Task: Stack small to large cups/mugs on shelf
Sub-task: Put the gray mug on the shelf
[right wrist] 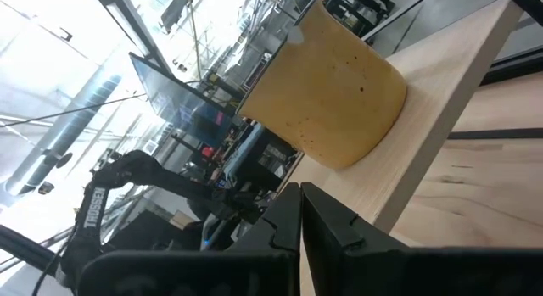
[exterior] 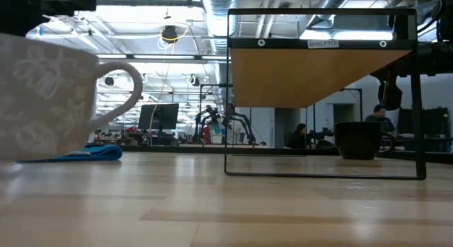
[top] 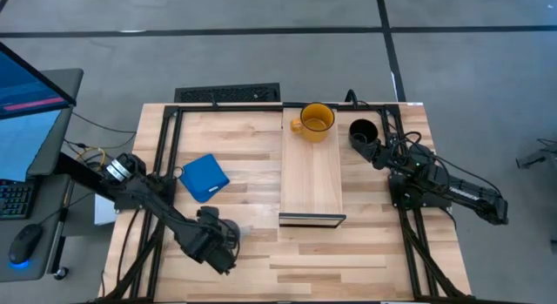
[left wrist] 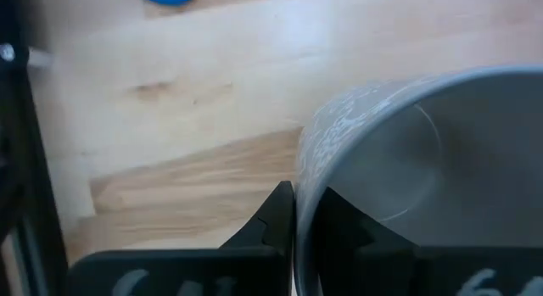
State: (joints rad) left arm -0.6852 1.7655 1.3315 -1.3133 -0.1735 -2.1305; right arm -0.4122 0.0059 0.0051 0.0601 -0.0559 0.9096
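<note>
On the counter (top: 261, 269), three mugs and a raised shelf (top: 311, 178) are recorded. The yellow-orange mug (top: 314, 121) is seated upright at the far end of the shelf, its handle turned toward the left arm's side. The black mug (top: 363, 133) is placed on the counter just beside the shelf, at the right arm's side; in the low view it is seen upright under the shelf's far edge (exterior: 358, 139).

The light grey mug (left wrist: 407, 169) is located near the counter's front edge, on the left arm's side. The left tool (top: 228, 237) is clamped on this mug, one finger (left wrist: 270, 224) being pressed against the outside of the wall and the other set inside the rim. The mug's base cannot be confirmed as touching the counter.

The right tool (top: 380, 152) is positioned just beside the black mug, with nothing held; its fingers (right wrist: 284, 213) are observed together. A flat blue square object (top: 204, 177) is noted on the counter, well apart from the shelf.
</note>
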